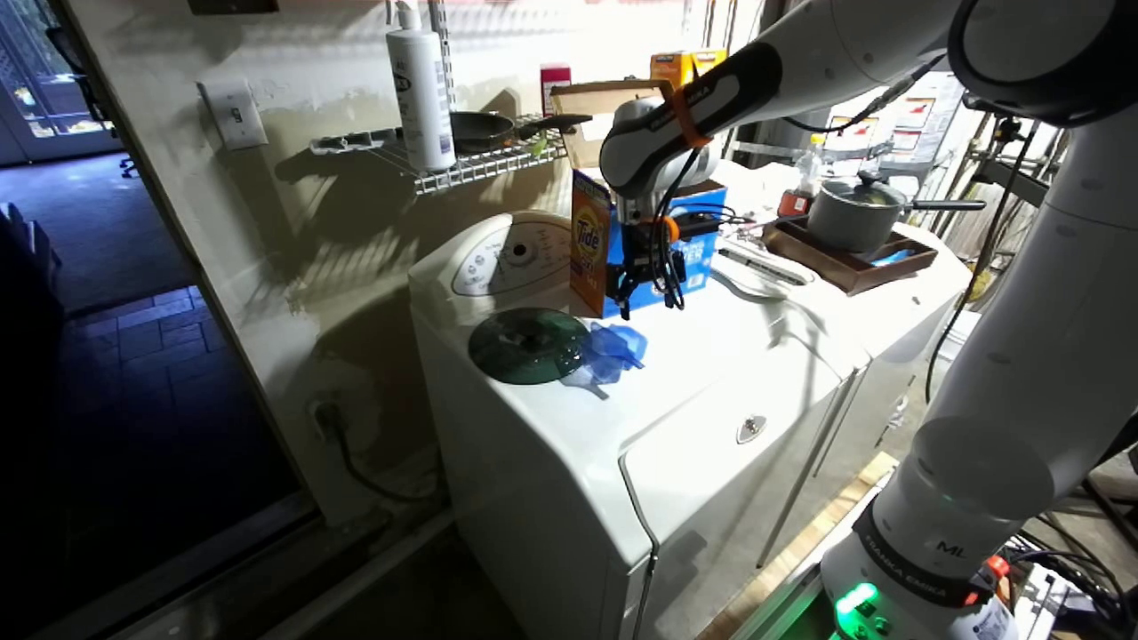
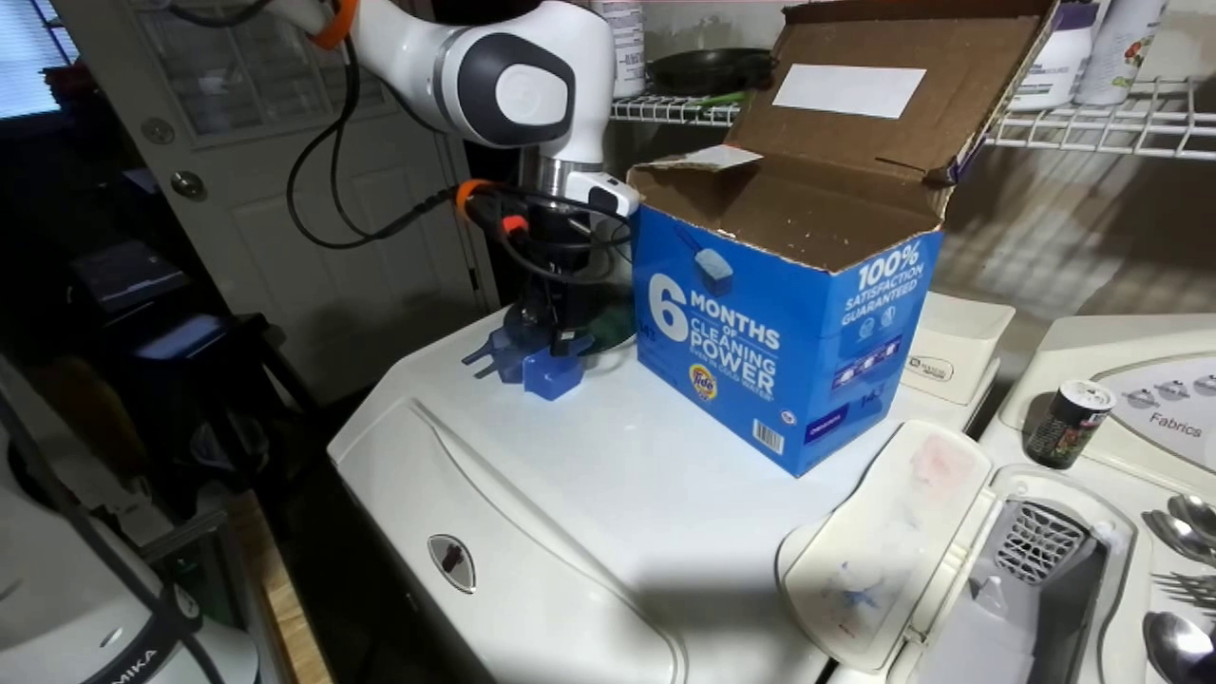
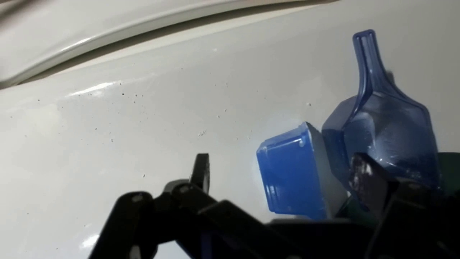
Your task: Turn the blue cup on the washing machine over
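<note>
White arm (image 1: 1022, 373), orange bands (image 1: 689, 117), black cables (image 2: 353, 85); gripper (image 3: 285, 174) seemingly black too.

In an exterior view, can see dark green disc (image 1: 516, 345) flat on washing machine (image 1: 693, 373) near control panel (image 1: 507, 262), with blue cup (image 1: 633, 336) just beside, hard to separate from translucent blue plastic (image 1: 605, 356). Can make out black gripper (image 1: 653, 307) pointing down above, with jaws spread, in front of orange-and-blue Tide box (image 1: 589, 244). Farther along, note lidded pot (image 1: 846, 222) in brown tray (image 1: 813, 262); higher up, on wire shelf (image 1: 489, 171), white bottle (image 1: 420, 98) and dark pan (image 1: 480, 132).
</note>
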